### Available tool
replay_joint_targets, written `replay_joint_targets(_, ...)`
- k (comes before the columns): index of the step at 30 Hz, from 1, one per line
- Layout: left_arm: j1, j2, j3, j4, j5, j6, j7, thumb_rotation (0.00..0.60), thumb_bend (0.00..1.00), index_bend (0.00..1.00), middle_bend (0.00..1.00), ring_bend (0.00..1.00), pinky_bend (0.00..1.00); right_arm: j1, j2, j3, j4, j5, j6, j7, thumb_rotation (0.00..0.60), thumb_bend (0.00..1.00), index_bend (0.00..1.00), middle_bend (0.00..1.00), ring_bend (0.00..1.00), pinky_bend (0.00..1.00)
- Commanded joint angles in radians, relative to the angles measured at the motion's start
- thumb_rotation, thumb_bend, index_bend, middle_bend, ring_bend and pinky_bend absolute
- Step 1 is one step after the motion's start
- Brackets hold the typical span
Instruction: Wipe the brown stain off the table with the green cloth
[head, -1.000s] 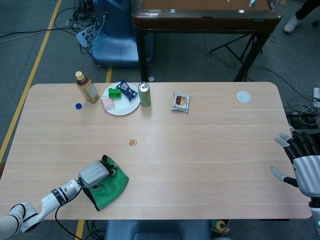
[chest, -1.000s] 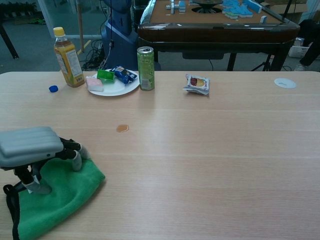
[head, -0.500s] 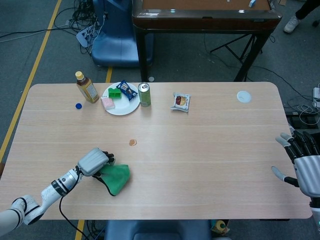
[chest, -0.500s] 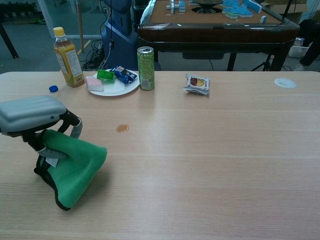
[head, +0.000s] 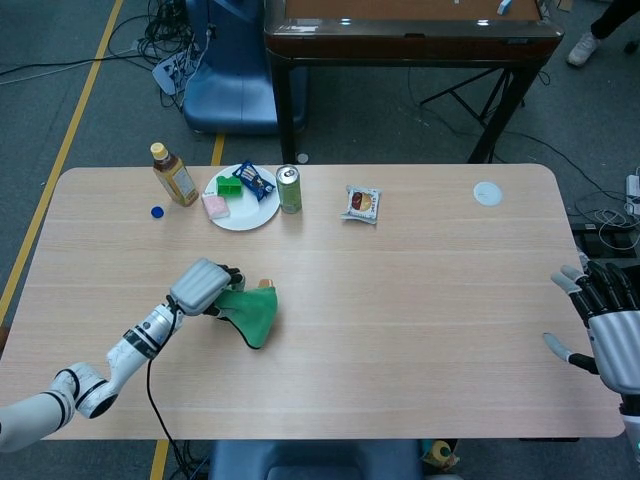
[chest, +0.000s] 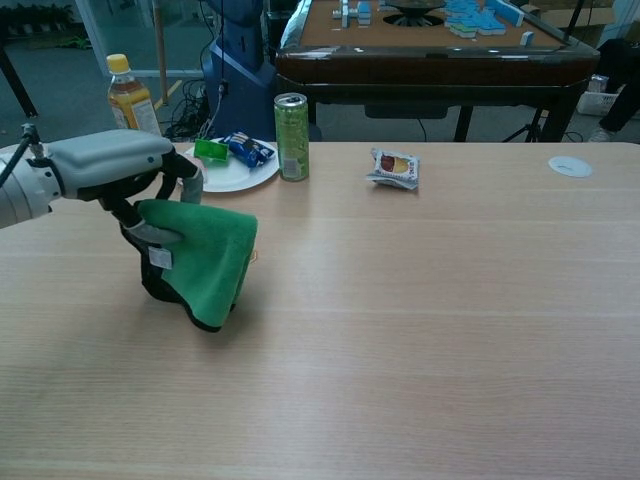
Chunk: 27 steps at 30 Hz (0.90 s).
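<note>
My left hand (head: 203, 287) (chest: 112, 165) grips the green cloth (head: 252, 313) (chest: 203, 258), which hangs bunched from its fingers just above the table. The brown stain (head: 265, 284) peeks out at the cloth's far edge in the head view; in the chest view the cloth hides it. At the table's right edge my right hand (head: 607, 327) is held with fingers spread and nothing in it; the chest view does not show it.
At the back left stand a tea bottle (head: 174, 174) (chest: 130, 98), a blue cap (head: 157, 212), a white plate (head: 246, 218) (chest: 229, 178) of snacks and a green can (head: 289, 189) (chest: 291, 137). A snack packet (head: 362, 204) (chest: 394, 168) and a white disc (head: 487, 193) (chest: 570, 166) lie farther right.
My left hand has lifted the green cloth off the near left of the table and carried it forward and to the right, up to the brown stain. The right hand has stayed still.
</note>
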Motion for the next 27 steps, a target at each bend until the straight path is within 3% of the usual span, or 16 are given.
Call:
replay_joint_targets(1, -0.038, -0.055, -0.015, 0.048, -0.03, -0.06, 0.021, 0.6, 0.22, 0.51, 0.5, 0.56, 0.77, -0.002, 0.001, 0.0, 0.0, 0.0, 0.002, 0.001, 0.6, 0.27, 0.21, 0.2, 0.09, 0.02)
replay_joint_targets(27, -0.158, -0.346, -0.071, 0.506, -0.149, -0.218, 0.0, 0.6, 0.22, 0.46, 0.46, 0.55, 0.77, -0.033, 0.018, -0.004, 0.005, -0.001, 0.039, 0.013, 0.6, 0.27, 0.21, 0.2, 0.09, 0.02)
